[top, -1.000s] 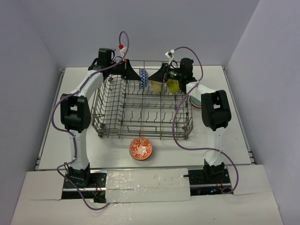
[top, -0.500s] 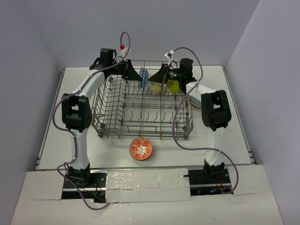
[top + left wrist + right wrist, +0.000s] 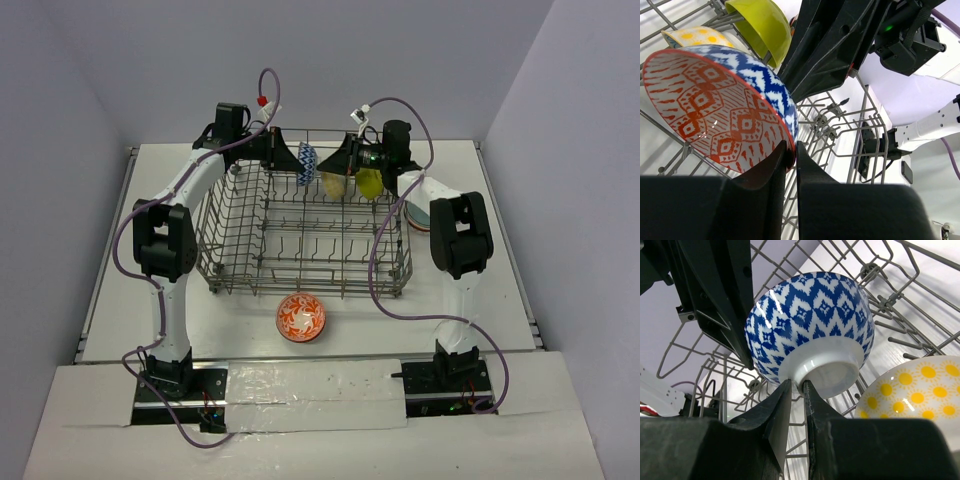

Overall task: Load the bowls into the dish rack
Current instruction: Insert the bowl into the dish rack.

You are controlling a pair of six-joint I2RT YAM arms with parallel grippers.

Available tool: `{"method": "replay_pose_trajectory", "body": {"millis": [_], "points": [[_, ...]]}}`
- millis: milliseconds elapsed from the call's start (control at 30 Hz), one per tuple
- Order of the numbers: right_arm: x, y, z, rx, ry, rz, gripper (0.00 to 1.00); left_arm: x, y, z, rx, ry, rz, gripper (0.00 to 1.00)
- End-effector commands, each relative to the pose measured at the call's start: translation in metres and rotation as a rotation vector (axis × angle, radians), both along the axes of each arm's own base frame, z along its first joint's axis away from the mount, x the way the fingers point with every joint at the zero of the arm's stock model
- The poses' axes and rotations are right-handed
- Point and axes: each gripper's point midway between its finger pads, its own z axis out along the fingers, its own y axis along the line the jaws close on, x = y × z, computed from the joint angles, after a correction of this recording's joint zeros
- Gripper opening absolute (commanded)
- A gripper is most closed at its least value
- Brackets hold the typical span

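Observation:
The dark-blue patterned bowl [image 3: 306, 163] [image 3: 715, 100] [image 3: 810, 320] hangs on edge over the far side of the dish rack [image 3: 300, 291]. My left gripper [image 3: 290, 160] [image 3: 791, 150] is shut on its rim. My right gripper [image 3: 327, 168] [image 3: 797, 385] is closed to a narrow gap on the bowl's white foot ring. A pale yellow sun-dotted bowl [image 3: 335, 185] [image 3: 920, 390] and a lime bowl [image 3: 370, 182] [image 3: 760, 25] stand in the rack's far row. A red-white bowl [image 3: 301, 318] sits on the table in front of the rack.
More bowls are stacked on the table right of the rack [image 3: 415, 215], partly hidden by my right arm. Upright tines fill the rack floor [image 3: 300, 240]. A raised wire loop stands at the rack's far left corner [image 3: 263, 85].
My right gripper has stayed at the patterned bowl's foot. My left gripper and the bowl have barely moved.

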Motion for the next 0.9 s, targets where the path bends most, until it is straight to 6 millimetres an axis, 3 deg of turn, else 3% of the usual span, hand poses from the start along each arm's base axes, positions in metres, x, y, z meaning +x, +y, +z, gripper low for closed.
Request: {"method": "replay_pose_trajectory", "body": {"millis": [0,333,867], "points": [[-0.017,0.016,0.052,0.034,-0.122,0.104,0.23,0.016,0.002,-0.045,0.121,0.018,0.086,0.13],[-0.015,0.015,0.063,0.02,-0.138,0.099,0.23,0.019,0.007,-0.057,0.177,0.037,0.11,0.23],[-0.015,0.015,0.059,0.003,-0.128,0.097,0.22,0.016,0.011,-0.069,0.214,0.077,0.105,0.23]]}}
